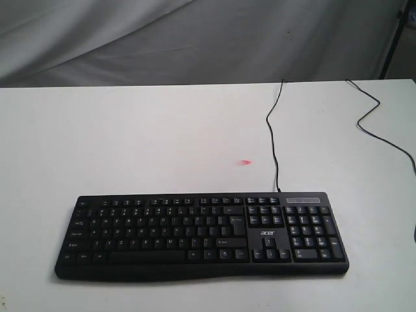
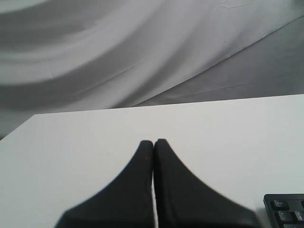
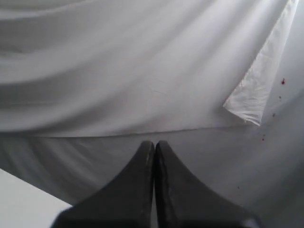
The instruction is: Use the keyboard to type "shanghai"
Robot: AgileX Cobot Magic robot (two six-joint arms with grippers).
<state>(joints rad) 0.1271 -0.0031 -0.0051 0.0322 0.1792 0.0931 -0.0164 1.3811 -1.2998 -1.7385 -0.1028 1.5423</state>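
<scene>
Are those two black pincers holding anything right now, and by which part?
Nothing is held. The left end effector and right end effector are both shut and empty; the keyboard lies on the table, ungripped.

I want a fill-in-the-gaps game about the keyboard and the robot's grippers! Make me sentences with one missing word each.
1. The keyboard on the white table is ____ in colour.
2. The white logo on it reads ____.
3. The left gripper and the right gripper are both ____, not open.
4. In the exterior view, the number pad sits at the ____ end of the keyboard.

Missing words: black; acer; shut; right.
</scene>
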